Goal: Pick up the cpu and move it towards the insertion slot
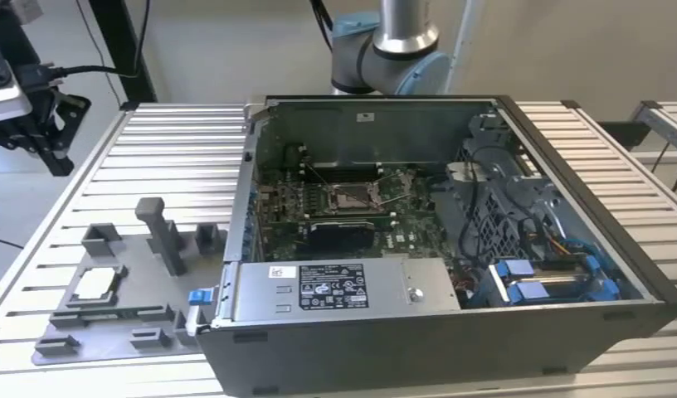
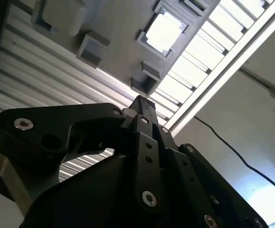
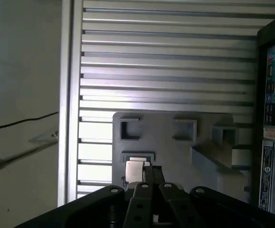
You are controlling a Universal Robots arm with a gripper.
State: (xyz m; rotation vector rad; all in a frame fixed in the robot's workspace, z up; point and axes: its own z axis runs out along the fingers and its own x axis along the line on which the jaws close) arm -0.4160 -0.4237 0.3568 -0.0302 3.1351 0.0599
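Note:
The cpu (image 1: 95, 284) is a pale silvery square lying flat in a recess of the grey fixture plate (image 1: 129, 319), at the exterior view's left. It also shows as the cpu (image 2: 163, 31) in the second wrist view and the cpu (image 3: 134, 171) in the first wrist view, partly behind my fingers. My black gripper (image 1: 53, 153) hangs high above the table's far left corner, well away from the chip. In both wrist views the gripper (image 2: 142, 100) (image 3: 152, 169) has its fingers together with nothing between them. The insertion slot (image 1: 350, 196) sits on the green board inside the open computer case.
The open computer case (image 1: 372, 101) fills the middle and right of the ribbed metal table (image 1: 172, 157). A dark block (image 1: 341, 236) lies just in front of the socket. Grey posts (image 1: 162, 236) stand up from the fixture plate. A power supply (image 1: 338, 286) lines the case's near side.

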